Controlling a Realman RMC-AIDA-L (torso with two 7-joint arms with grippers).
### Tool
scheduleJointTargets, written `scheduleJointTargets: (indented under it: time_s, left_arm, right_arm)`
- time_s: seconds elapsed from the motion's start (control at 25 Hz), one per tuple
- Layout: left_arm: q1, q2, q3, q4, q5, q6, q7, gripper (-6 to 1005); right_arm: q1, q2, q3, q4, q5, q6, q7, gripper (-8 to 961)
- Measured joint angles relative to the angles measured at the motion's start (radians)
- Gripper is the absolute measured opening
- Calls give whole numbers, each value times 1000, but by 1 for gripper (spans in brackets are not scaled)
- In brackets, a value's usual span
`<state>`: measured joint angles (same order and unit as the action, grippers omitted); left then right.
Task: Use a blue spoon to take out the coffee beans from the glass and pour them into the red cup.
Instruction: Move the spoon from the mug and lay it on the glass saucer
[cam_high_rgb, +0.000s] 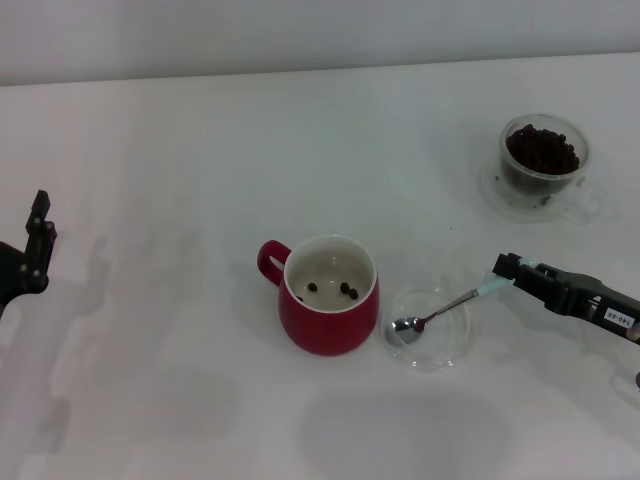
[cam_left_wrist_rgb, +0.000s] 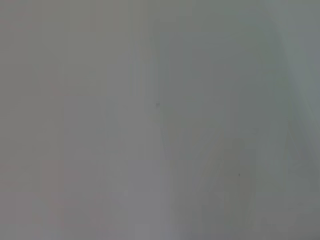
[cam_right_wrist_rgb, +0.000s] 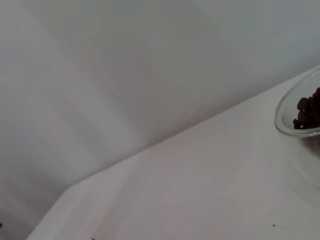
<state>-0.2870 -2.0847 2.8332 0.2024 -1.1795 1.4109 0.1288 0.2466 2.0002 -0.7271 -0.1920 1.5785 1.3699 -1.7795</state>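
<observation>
Right claw (cam_high_rgb: 512, 270) clamped on the pale handle end of the blue spoon (cam_high_rgb: 440, 314); spoon's bowl rests in the flat glass dish (cam_high_rgb: 452, 342) just beside the red cup (cam_high_rgb: 329, 309). Left claw (cam_high_rgb: 38, 243) parked at the counter's (cam_high_rgb: 180, 160) far left edge — I cannot tell whether it is apart or together.

My read: spoon empty, scooping done. I'd open the right claw and leave it on the dish.

Contents — glass holds a heap of coffee beans (cam_high_rgb: 541, 150); red cup holds only a few.
</observation>
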Motion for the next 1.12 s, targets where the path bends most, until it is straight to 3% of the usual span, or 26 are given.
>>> scheduleJointTargets:
  time_s: [0.6, 1.12]
  left_arm:
    - [0, 1, 0, -6, -3, -3, 0, 491]
    - [-5, 2, 0, -8, -5, -3, 0, 490]
  right_arm:
    - [0, -1, 2, -3, 0, -31, -6, 212]
    - [0, -18, -7, -3, -20, -23, 28, 227]
